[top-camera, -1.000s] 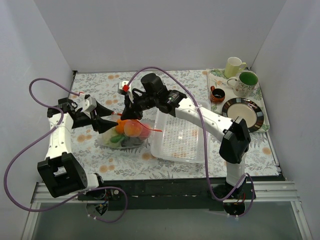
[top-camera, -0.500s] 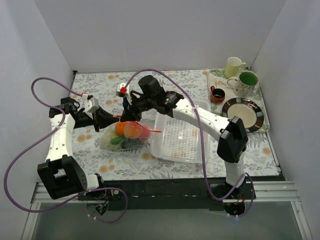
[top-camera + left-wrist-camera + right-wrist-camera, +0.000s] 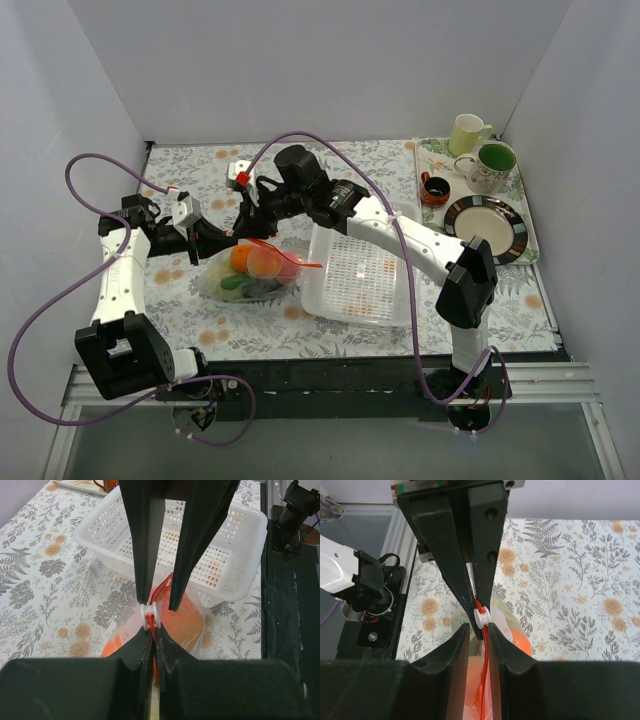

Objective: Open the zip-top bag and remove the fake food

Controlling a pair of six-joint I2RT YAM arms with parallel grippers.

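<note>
Bag (image 3: 252, 288) w/ fake food (image 3: 262, 262) inside (orange, peach, green pcs) sits just below both jaw sets; basket (image 3: 362, 300) to their right. L gripper (image 3: 152, 638) comes in from the left, jaws clenched on the bag's red zip strip (image 3: 481, 692). R gripper (image 3: 478, 630) faces it, jaws near-closed round same strip, can't tell if pinching.

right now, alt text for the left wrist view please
Close up, the left gripper pinches the red zip strip of the zip-top bag, while the fingers of the right gripper enter from the top, flanking the strip by its white slider. Orange fake food shows through the bag; a white basket sits behind on the floral table.
</note>
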